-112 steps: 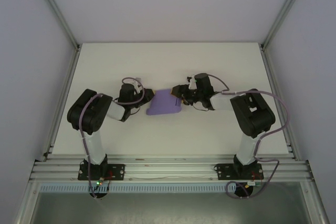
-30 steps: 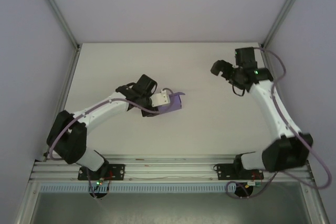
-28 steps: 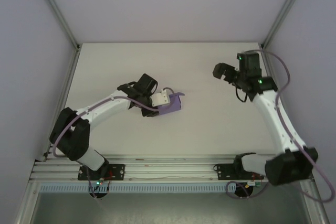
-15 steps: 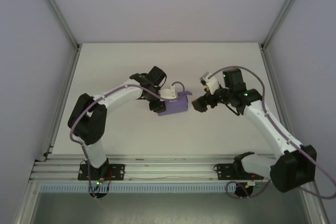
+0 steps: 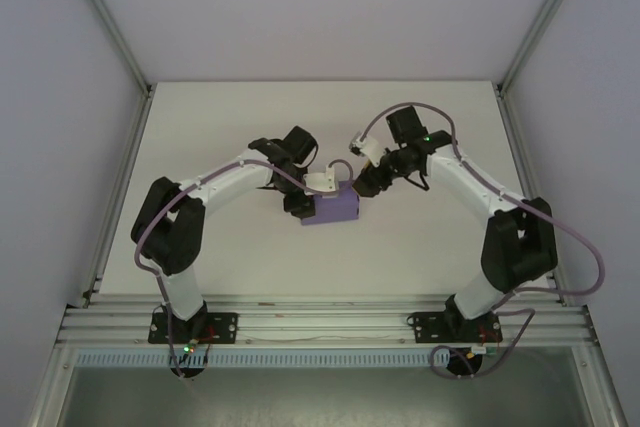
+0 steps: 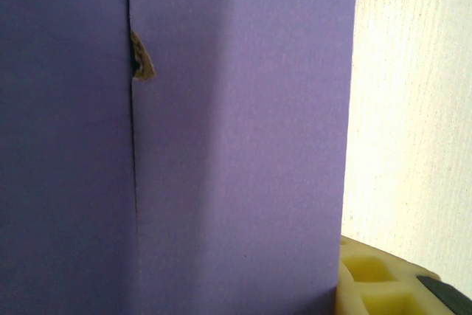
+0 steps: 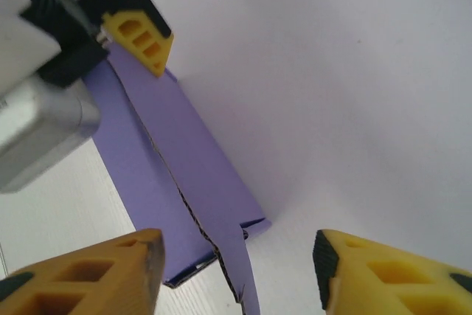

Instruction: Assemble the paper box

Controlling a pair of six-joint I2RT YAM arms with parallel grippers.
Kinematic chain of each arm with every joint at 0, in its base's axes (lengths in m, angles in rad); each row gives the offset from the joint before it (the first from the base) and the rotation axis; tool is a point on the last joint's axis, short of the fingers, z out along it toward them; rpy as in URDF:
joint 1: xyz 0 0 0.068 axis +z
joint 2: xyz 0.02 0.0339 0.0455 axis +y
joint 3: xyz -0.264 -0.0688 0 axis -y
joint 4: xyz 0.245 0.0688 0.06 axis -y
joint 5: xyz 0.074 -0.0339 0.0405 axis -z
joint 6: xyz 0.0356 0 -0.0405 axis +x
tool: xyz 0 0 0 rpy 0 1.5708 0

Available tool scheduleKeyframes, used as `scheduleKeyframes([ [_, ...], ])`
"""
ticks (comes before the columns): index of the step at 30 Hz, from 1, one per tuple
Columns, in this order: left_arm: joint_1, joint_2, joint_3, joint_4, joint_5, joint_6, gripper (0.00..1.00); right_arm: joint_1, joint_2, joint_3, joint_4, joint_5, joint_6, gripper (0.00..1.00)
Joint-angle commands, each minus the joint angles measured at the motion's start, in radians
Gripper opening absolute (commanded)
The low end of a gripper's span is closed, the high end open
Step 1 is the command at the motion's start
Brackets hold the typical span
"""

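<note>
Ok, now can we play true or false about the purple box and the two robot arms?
1. The paper box is purple. True.
2. The left gripper is far away from the box. False: it is gripping the box at one edge.
3. The right gripper is squeezing the box tight. False: its yellow fingers stand apart, and a loose flap of the box pokes up between them.
4. The table under the box is white. True.
</note>
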Motion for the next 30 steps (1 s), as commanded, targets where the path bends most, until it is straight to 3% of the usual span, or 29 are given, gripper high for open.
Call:
scheduleKeyframes([
  [1,-0.010,0.016,0.010,-0.040,0.008,0.026,0.31,0.006,0.001,0.026,-0.093,0.003,-0.042,0.41],
  [4,-0.010,0.019,0.016,-0.039,0.002,0.020,0.31,0.006,-0.004,0.017,-0.085,0.000,-0.034,0.30],
  [6,-0.010,0.023,0.025,-0.042,0.007,0.015,0.31,0.009,-0.006,0.007,-0.063,-0.006,-0.021,0.28],
  [16,-0.013,0.019,0.036,-0.032,-0.001,-0.012,0.30,0.056,-0.014,-0.034,0.048,0.047,0.162,0.00],
  [18,-0.013,0.014,0.034,-0.023,-0.002,-0.015,0.30,0.071,-0.034,-0.059,0.087,0.102,0.237,0.00],
  [23,-0.014,0.006,0.024,0.005,-0.015,-0.049,0.31,0.079,-0.101,-0.140,0.267,0.246,0.661,0.00],
  [26,-0.014,0.006,0.011,0.021,-0.017,-0.059,0.32,0.086,-0.142,-0.217,0.355,0.288,0.834,0.00],
  [30,-0.014,0.007,0.003,0.034,-0.019,-0.075,0.33,0.095,-0.175,-0.327,0.477,0.286,0.915,0.00],
])
